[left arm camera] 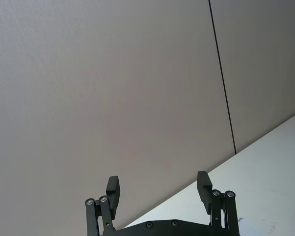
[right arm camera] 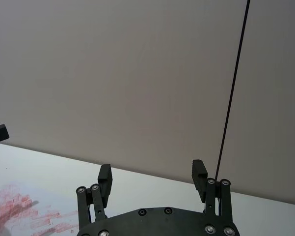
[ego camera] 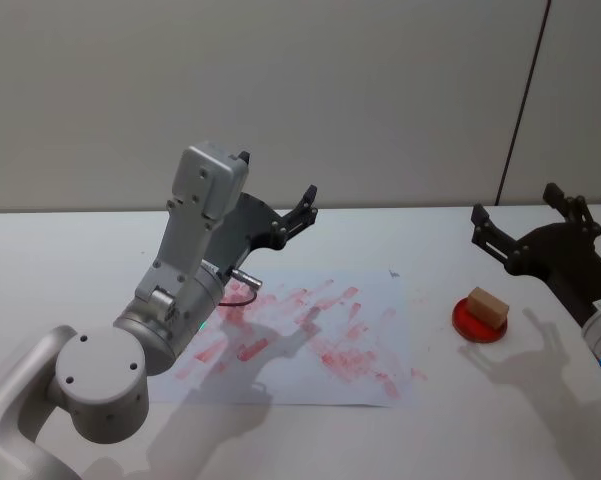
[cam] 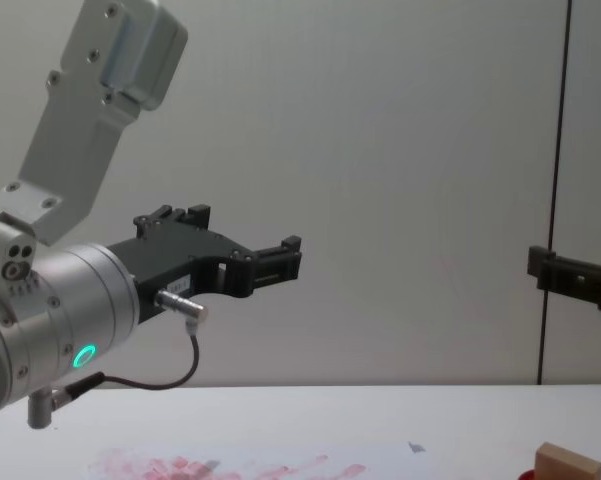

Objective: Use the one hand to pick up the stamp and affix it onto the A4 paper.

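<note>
Left end effector (ego camera: 278, 178) raised mid-air, jaws apart; right end effector (ego camera: 514, 203) raised, jaws apart.

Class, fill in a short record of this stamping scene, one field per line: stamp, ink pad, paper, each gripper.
stamp: tan wooden block, resting on the ink pad
ink pad: red, round, on the table to the right of the paper
A4 paper: lying flat, smeared with red ink
left gripper: open, empty, raised in the air over the paper
right gripper: open, empty, in the air near the ink pad
</note>
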